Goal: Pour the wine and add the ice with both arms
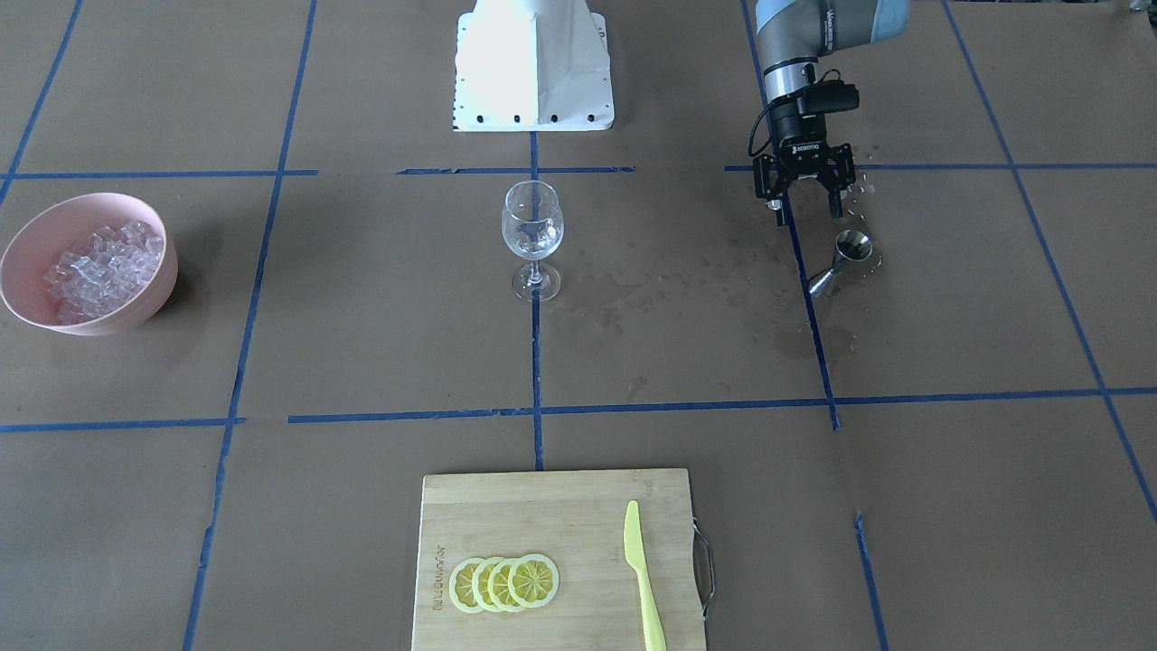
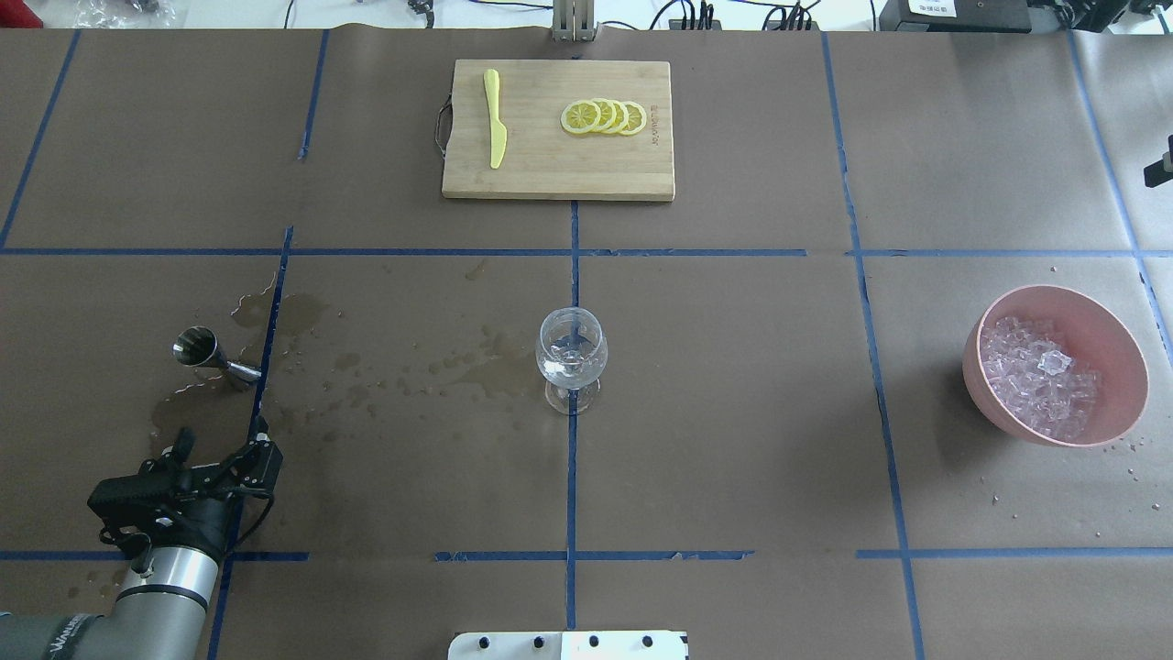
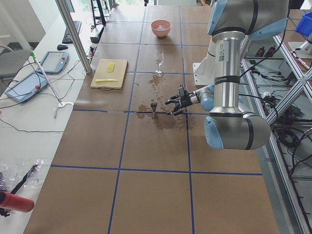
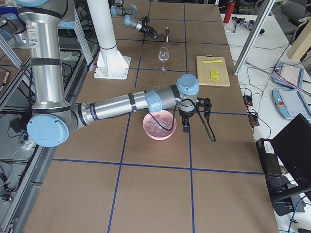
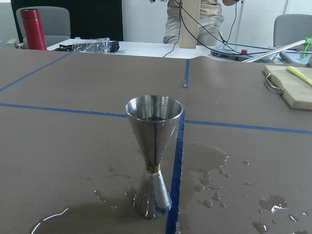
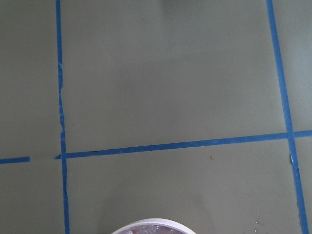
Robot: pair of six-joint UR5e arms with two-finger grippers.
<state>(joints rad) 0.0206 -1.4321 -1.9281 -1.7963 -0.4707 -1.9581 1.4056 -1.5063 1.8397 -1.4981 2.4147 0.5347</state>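
A wine glass (image 1: 533, 237) stands at the table's middle with a little clear wine (image 2: 569, 368) in its bowl. The ice (image 2: 1040, 378) is heaped in a pink bowl (image 1: 152, 303) on the robot's right side. A steel jigger (image 1: 845, 262) stands upright on wet paper, close in front of the left wrist camera (image 5: 154, 156). My left gripper (image 1: 804, 206) hovers open just behind the jigger, holding nothing. In the exterior right view my right gripper (image 4: 185, 128) hangs just past the bowl's (image 4: 158, 127) far rim. It is open.
Water is spilled across the brown paper (image 2: 385, 367) between jigger and glass. A wooden cutting board (image 2: 550, 165) at the far edge carries lemon slices (image 2: 603, 116) and a yellow knife (image 2: 495, 119). The white base block (image 1: 533, 63) stands behind the glass. A person stands beyond the table.
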